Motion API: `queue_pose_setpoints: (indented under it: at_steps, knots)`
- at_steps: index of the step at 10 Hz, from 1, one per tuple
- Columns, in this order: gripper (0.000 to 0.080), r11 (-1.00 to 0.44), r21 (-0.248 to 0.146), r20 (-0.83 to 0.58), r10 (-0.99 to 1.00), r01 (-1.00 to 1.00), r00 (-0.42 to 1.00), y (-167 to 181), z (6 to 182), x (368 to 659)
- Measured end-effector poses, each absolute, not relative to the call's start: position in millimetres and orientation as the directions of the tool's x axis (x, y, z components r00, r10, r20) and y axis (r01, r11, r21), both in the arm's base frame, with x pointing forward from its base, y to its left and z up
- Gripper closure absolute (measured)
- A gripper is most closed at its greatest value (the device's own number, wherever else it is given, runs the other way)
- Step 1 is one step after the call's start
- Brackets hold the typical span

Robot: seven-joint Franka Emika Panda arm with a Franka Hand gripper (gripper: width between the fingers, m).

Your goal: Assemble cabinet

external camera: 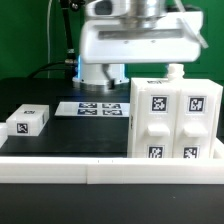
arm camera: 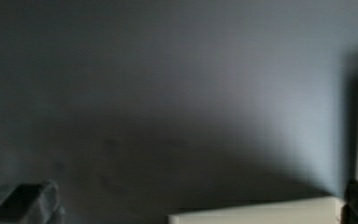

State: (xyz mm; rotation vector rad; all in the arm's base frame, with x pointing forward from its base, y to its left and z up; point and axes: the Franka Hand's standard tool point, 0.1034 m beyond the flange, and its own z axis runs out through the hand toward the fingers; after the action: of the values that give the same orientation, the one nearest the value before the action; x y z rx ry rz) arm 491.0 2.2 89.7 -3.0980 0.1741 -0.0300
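Observation:
The cabinet point(external camera: 175, 118) is a big white box with black-and-white tags on its panels. It stands upright at the exterior view's right, against the white front rail. The arm's white hand point(external camera: 135, 40) hangs above and behind it, and only one of its fingertips shows there. In the wrist view my gripper point(arm camera: 194, 205) is open, with one dark finger point(arm camera: 25, 203) at each side over the dark table. A white edge point(arm camera: 256, 215) lies between them near one finger, apart from the other. I cannot tell which part it is.
A small white block with tags on several faces lies at the exterior view's left. The marker board point(external camera: 98, 108) lies flat behind the middle. A white rail point(external camera: 70, 168) runs along the front. The robot's base point(external camera: 95, 72) stands at the back.

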Motion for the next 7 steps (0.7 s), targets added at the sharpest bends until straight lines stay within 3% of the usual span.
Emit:
queue_pose_setpoints:
  at_steps: [2, 7]
  knots:
    - [0.0002, -0.996, -0.028, 0.019, -0.088, -0.087, 0.996, -40.2, 80.0, 486.5]
    - [0.0002, -0.996, -0.016, 0.02, -0.083, -0.082, 0.996, -77.5, 79.5, 482.8]
